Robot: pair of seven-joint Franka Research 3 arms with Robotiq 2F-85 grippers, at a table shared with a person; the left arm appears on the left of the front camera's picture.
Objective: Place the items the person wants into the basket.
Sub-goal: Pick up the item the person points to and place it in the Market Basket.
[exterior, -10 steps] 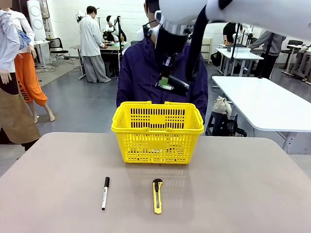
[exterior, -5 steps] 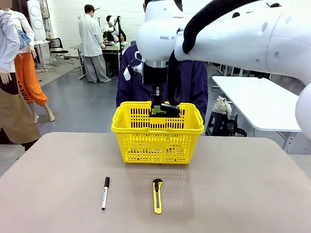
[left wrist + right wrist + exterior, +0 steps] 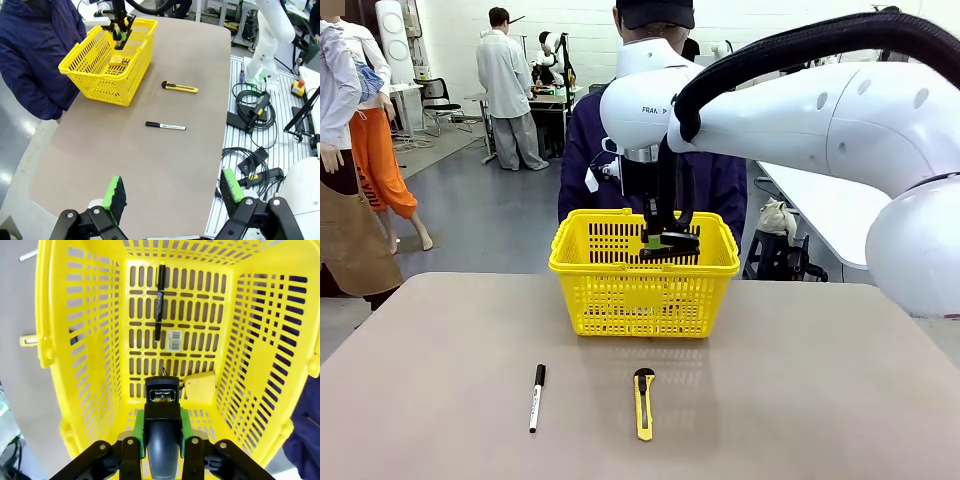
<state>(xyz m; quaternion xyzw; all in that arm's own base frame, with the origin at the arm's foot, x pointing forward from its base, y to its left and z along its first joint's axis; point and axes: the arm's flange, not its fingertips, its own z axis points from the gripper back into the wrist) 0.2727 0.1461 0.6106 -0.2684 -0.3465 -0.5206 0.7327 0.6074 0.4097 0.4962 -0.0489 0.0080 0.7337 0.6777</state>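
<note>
The right end effector [image 3: 161, 432] is squeezed tight on the black stapler [image 3: 161, 430], hanging inside the yellow basket [image 3: 75, 340]. It should go low before letting go, so nothing bounces.

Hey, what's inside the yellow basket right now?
On the basket floor lie a black pen and a yellow tape measure. The right gripper holds a black stapler above, covering the floor beneath it.
</note>
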